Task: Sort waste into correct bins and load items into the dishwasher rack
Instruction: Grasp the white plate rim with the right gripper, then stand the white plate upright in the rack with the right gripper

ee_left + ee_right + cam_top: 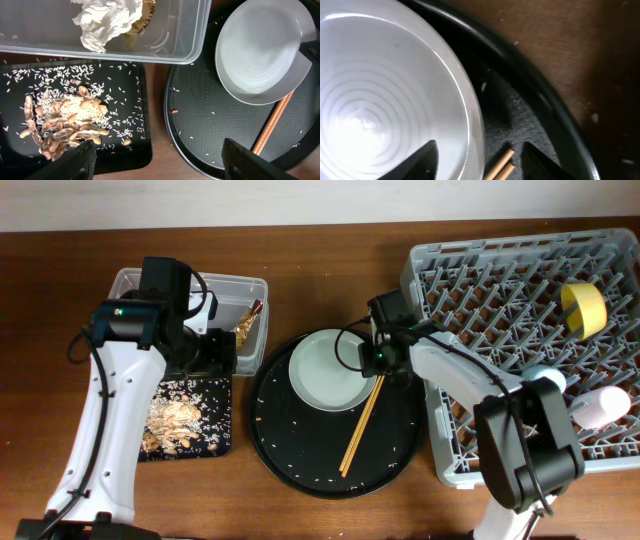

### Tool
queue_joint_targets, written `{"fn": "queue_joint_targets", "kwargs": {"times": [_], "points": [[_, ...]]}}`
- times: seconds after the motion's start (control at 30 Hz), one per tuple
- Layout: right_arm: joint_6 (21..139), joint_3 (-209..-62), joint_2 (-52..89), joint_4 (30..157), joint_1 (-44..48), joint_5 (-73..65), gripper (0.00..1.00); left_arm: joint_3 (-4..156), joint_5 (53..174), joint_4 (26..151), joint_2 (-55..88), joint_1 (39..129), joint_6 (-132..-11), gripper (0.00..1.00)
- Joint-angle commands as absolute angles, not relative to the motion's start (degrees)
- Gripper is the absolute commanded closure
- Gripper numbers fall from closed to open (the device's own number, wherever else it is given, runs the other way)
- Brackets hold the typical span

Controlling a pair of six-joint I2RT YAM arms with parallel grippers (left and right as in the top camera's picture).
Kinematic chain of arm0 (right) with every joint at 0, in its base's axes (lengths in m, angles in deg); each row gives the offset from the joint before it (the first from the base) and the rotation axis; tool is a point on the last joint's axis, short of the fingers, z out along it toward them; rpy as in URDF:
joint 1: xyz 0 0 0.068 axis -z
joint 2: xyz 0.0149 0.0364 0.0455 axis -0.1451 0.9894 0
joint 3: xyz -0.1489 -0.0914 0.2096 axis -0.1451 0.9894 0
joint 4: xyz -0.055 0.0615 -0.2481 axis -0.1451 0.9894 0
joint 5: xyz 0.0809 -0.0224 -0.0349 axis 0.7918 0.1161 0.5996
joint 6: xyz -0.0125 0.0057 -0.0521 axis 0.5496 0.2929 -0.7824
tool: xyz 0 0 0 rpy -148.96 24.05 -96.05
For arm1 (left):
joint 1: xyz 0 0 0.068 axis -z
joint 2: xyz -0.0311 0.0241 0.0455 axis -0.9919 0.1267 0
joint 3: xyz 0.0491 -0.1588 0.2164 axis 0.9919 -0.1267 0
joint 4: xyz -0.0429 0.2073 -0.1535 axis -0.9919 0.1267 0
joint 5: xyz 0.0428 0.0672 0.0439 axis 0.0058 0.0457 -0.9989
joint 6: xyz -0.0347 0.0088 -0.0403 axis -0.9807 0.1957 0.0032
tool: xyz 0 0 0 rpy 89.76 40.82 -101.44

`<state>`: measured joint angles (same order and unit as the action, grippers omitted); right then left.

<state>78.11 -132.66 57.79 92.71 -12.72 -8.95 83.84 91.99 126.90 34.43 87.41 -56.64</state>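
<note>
The grey plate (325,370) lies on the round black tray, with two chopsticks (362,425) beside it. My right gripper (383,367) is open and straddles the plate's right rim (465,115), with the chopstick ends (497,167) between its fingers (480,162). My left gripper (160,165) is open and empty, above the gap between the black rectangular tray (125,155) and the round tray. White tissue (110,20) and the foil wrapper (145,15) lie in the clear tub (150,55). Food scraps with rice (60,120) lie on the black rectangular tray. The yellow bowl (582,307), light-blue cup (545,377) and pink cup (600,408) are in the rack (500,280).
The large round black tray (300,450) sits mid-table with scattered rice grains. The clear tub (225,285) is at the back left, with the black rectangular tray (215,442) in front of it. My left arm covers part of both. The rack fills the right side.
</note>
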Motion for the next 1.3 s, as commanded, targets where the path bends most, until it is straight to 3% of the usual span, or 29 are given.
{"fn": "queue_joint_targets", "kwargs": {"times": [0.0, 0.1, 0.27, 0.43, 0.67, 0.83, 1.07, 1.2, 1.27], "points": [[78.87, -132.28, 58.87, 93.63, -13.05, -7.44, 0.60, 84.32, 92.58, 126.83, 33.86, 87.17, -56.79, 0.20], [78.85, -132.28, 59.37, 94.54, -13.02, -4.18, 0.66, 84.32, 92.58, 126.81, 33.86, 87.17, -56.79, 0.20], [78.85, -132.28, 59.43, 95.61, -13.05, -3.68, 0.88, 84.32, 92.58, 126.83, 33.86, 87.17, -56.79, 0.20], [79.61, -132.28, 59.43, 97.62, -13.02, -3.70, 0.96, 84.32, 92.60, 126.83, 33.86, 87.17, -56.79, 0.20], [80.34, -132.42, 59.13, 98.35, -13.02, -3.48, 0.96, 84.32, 92.58, 126.83, 33.86, 87.17, -56.79, 0.20], [78.33, -137.22, 49.55, 100.16, -11.41, -5.34, 0.96, 84.32, 92.58, 126.83, 33.86, 87.17, -56.77, 0.20], [69.87, -145.05, 36.79, 100.42, -4.89, -23.83, 0.96, 84.32, 92.58, 126.81, 33.86, 87.17, -56.77, 0.20], [55.64, -145.64, 34.91, 92.97, 0.33, -49.58, 0.96, 84.32, 92.58, 126.79, 33.86, 87.15, -56.77, 0.20], [47.44, -145.62, 35.35, 88.82, 2.84, -55.81, 0.96, 84.32, 92.58, 126.77, 33.86, 87.15, -56.77, 0.20]]}}
